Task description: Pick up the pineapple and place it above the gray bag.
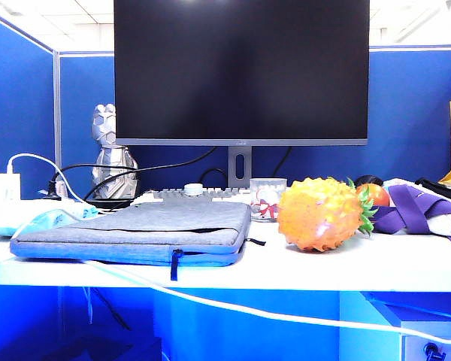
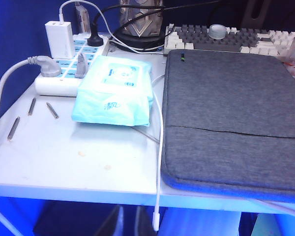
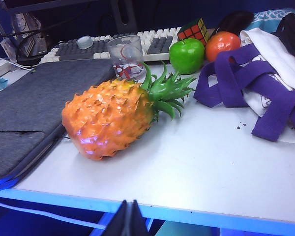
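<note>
Exterior view is showing the pineapple (image 1: 321,213) lying on its side on the white table (image 1: 316,263), right of centre in the frame, its green crown pointing right toward an orange-red fruit (image 1: 374,194) and a purple-strapped bag (image 1: 421,210). The gray bag (image 1: 146,229) is lying flat to the left of the pineapple, just beside it, with its dark zipper pull (image 1: 176,264) hanging over the table's front edge. A white cable (image 1: 233,304) is sagging across the lower part of the frame. Neither gripper is appearing in this view.

Left wrist view is taking in the gray bag (image 2: 231,118) on the right side of the picture, a pale blue wipes packet (image 2: 114,91) left of it, and a power strip (image 2: 64,73) at the upper left. The left gripper's fingertips are showing at the bottom edge here; its jaws are reading as clenched, with nothing seen in them.

Right wrist view is looking over the pineapple (image 3: 110,118) at centre, touching or nearly touching the edge of the gray bag (image 3: 29,113). A green apple (image 3: 187,55), a glass (image 3: 126,56) and a keyboard (image 3: 113,44) are sitting behind it. The right gripper (image 3: 129,221) is hanging at the bottom edge, below the table's front, its dark fingers pressed together and empty, well apart from the pineapple.
</note>
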